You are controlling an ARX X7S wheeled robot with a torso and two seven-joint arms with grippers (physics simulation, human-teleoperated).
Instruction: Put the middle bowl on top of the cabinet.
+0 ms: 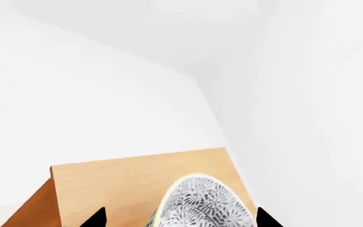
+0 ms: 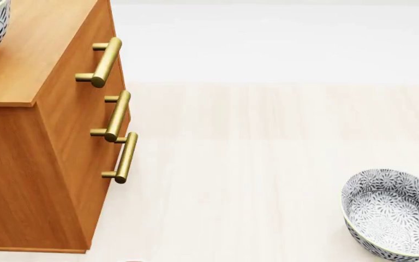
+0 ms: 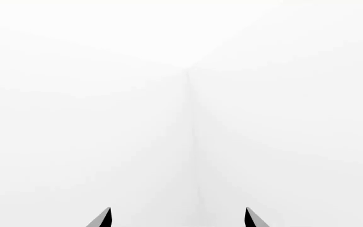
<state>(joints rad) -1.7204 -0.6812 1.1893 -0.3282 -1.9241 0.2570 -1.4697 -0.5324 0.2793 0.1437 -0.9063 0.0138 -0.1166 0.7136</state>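
Wood-topped cabinet (image 2: 28, 49) already carries the middle bowl (image 1: 200, 203) between the left gripper's (image 1: 180, 218) spread, released jaws, so a careless withdrawal could knock it off; right gripper (image 3: 177, 217) gapes empty.

Matt orange-brown wooden cabinet (image 2: 28, 180), brushed brass bar handles (image 2: 117, 115), glossy glazed patterned bowl (image 2: 393, 214), pale wood-grain floor (image 2: 268, 153)
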